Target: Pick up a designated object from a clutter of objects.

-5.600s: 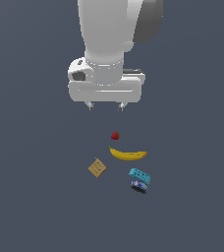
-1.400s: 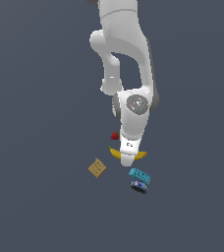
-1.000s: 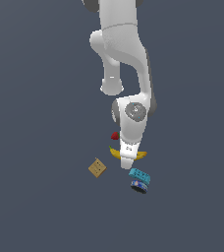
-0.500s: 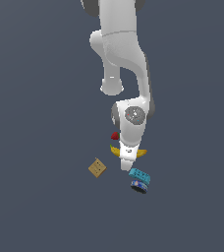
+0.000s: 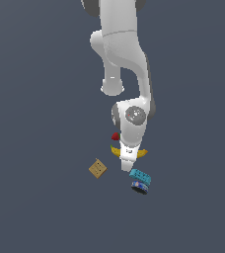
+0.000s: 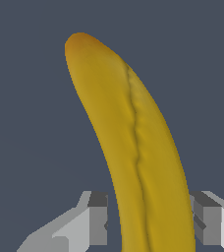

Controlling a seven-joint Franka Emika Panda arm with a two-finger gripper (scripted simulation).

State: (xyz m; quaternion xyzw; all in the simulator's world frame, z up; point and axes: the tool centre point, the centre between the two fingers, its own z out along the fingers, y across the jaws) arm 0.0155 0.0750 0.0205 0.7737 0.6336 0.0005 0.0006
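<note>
While the fingers (image 6: pixel 104 221) straddle the banana (image 6: pixel 133 147) unclenched, a slim gap shows along its left edge.

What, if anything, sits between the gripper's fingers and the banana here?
Nothing visible. In the wrist view the banana runs straight between the two fingers, bare floor on either side. The strawberry, cracker and can lie apart from the gripper.

The exterior view looks from well back and somewhat above, taking in part of the arm and the banana (image 5: pixel 142 153) with the small items around it; the wrist view sits very close over the same banana (image 6: pixel 133 147), facing along its length (only the fingers (image 6: pixel 98 219) frame it); the banana is what both views share.
</note>
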